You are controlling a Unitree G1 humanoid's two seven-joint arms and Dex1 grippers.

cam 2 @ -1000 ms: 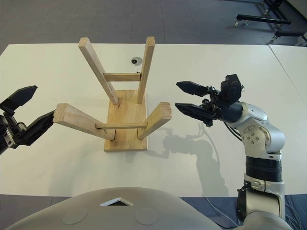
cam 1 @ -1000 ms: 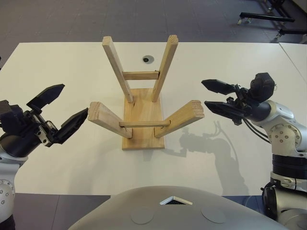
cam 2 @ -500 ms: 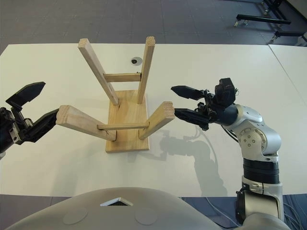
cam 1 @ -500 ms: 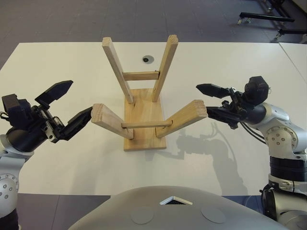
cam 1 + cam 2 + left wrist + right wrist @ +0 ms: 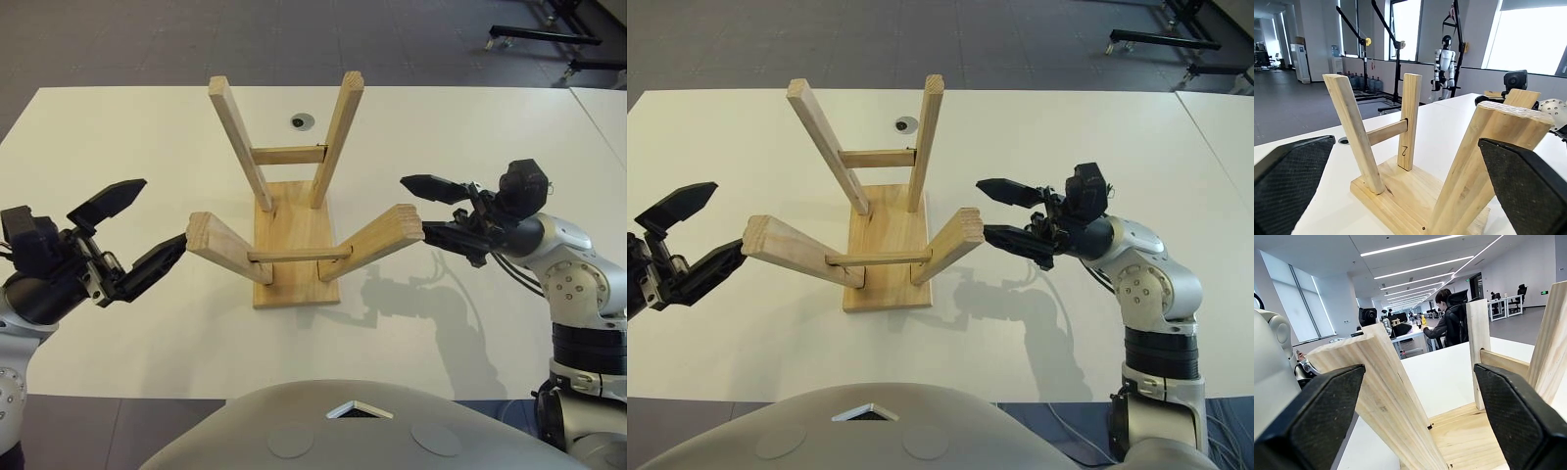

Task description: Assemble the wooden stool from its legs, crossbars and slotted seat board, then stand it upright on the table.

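The wooden stool [image 5: 294, 220] sits upside down mid-bench [image 5: 118, 127], with its seat board [image 5: 296, 290] flat and its legs splayed upward. The left pincer [image 5: 163, 211] is released, with the end of the near-left leg [image 5: 225, 247] just beyond one fingertip. The right pincer [image 5: 413, 208], likewise spread, has one fingertip at the tip of the near-right leg [image 5: 377, 238]. The timber looks stiff and light, and the joints are possibly loose, so gripping both near legs firmly seems wise. Open bench surrounds the stool for turning it over.

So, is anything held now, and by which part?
Nothing is held. The left gripper and right gripper stand open, each at a near leg of the stool.
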